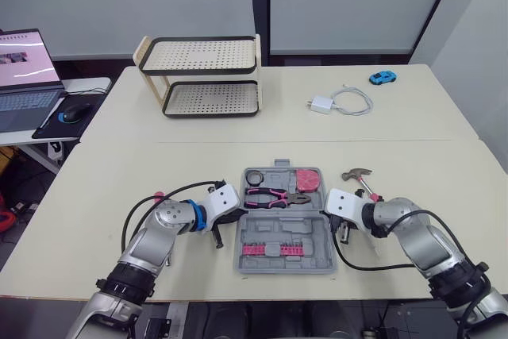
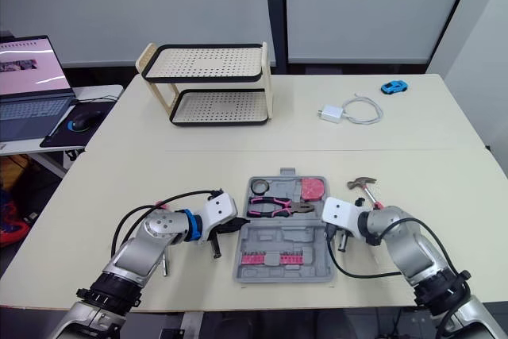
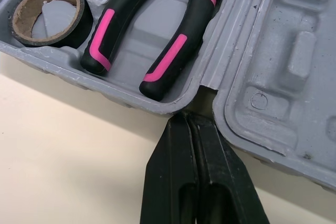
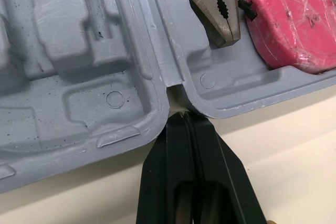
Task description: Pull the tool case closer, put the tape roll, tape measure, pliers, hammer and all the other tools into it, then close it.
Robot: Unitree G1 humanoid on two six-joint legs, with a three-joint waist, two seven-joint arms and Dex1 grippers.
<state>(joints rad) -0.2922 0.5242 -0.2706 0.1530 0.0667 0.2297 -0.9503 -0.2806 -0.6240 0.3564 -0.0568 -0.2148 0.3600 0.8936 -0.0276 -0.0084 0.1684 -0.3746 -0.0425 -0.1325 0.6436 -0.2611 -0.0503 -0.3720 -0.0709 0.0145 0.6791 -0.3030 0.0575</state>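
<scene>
The grey tool case (image 1: 279, 233) lies open and flat at the table's near edge. Its far half holds a black tape roll (image 1: 254, 177), pink-and-black pliers (image 1: 274, 196) and a pink tape measure (image 1: 308, 179). A row of pink bits (image 1: 274, 248) sits in the near half. The hammer (image 1: 361, 179) rests on the table just right of the case. My left gripper (image 3: 187, 119) is shut, its tips at the hinge notch on the case's left side. My right gripper (image 4: 184, 118) is shut too, its tips at the hinge notch on the right side.
A two-tier perforated rack (image 1: 208, 77) stands at the back left. A white charger with cable (image 1: 340, 102) and a blue toy car (image 1: 382, 78) lie at the back right. A laptop (image 1: 28, 77) and mouse (image 1: 73, 113) sit on a side table to the left.
</scene>
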